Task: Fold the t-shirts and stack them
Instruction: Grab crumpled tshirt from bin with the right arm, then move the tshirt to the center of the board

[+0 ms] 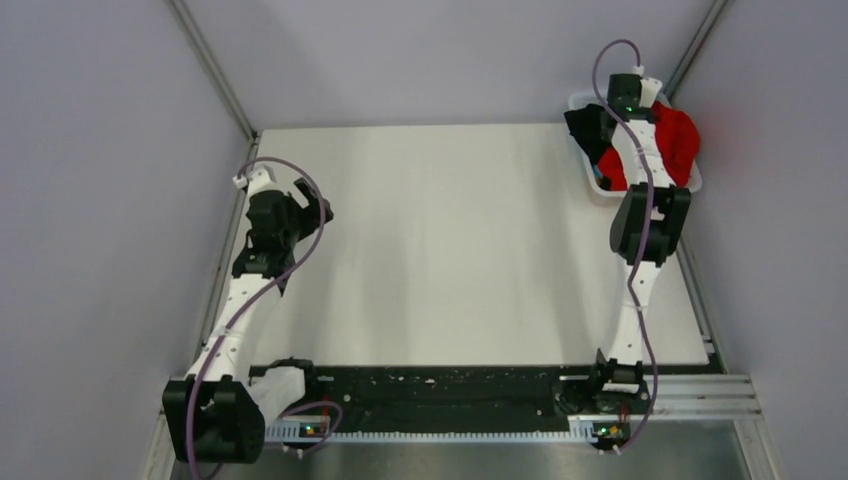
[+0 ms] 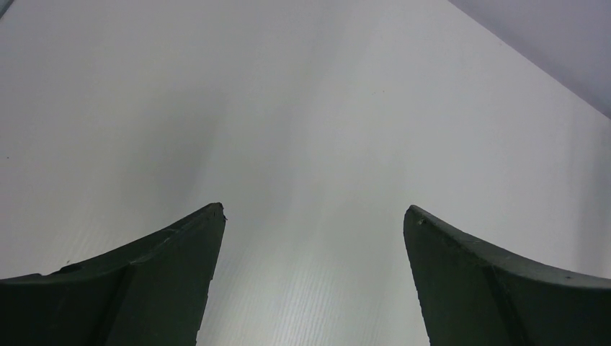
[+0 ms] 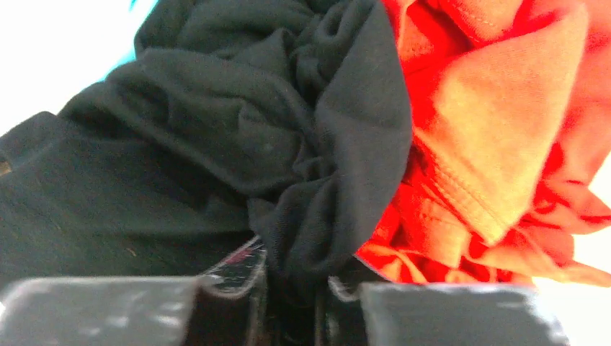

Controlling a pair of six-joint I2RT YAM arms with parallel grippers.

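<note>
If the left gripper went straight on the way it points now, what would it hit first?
Probably the bare white table: the left gripper is open, nothing sits between its fingers, and only that surface shows ahead. How far off it lies is unclear.

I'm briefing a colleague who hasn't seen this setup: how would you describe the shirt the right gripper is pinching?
At the white table's far right corner sits a white plastic basket of crumpled shirts. It is the soft black cloth t-shirt on the basket's left side, a fold pinched in the right gripper. Its neighbour is a bright red t-shirt.
</note>
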